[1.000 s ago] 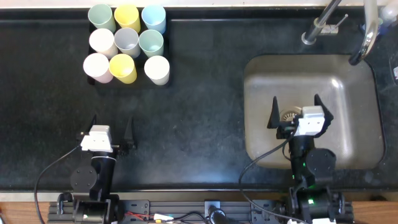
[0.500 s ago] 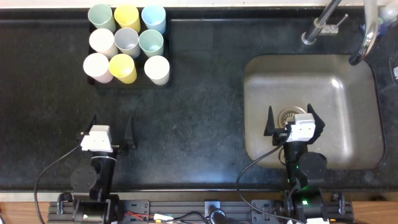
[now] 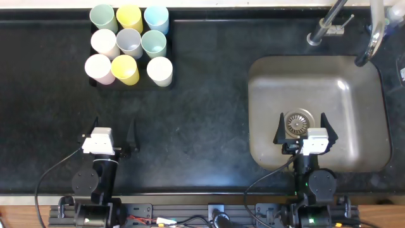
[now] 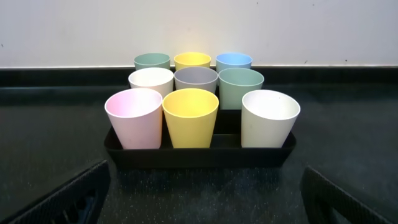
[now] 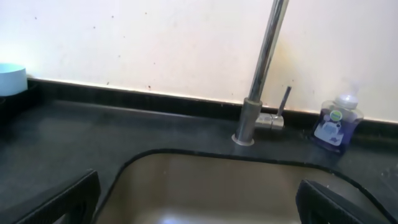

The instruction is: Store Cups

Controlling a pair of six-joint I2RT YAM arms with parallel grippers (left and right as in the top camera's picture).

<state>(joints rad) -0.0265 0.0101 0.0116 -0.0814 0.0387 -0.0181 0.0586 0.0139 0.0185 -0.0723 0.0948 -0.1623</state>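
A black tray at the back left of the dark counter holds several pastel cups standing upright in rows, among them a pink cup, a yellow cup and a white cup. The same tray faces my left gripper from some way off. My left gripper rests near the counter's front edge, open, nothing between its fingers. My right gripper is open and empty over the front part of the steel sink.
The sink has a round drain. A tap rises behind the basin, with a blue soap bottle beside it. A pale wall closes off the back of the counter.
My right arm drew back toward the front edge of the sink, uncovering the drain. The left arm and the cups stayed still.
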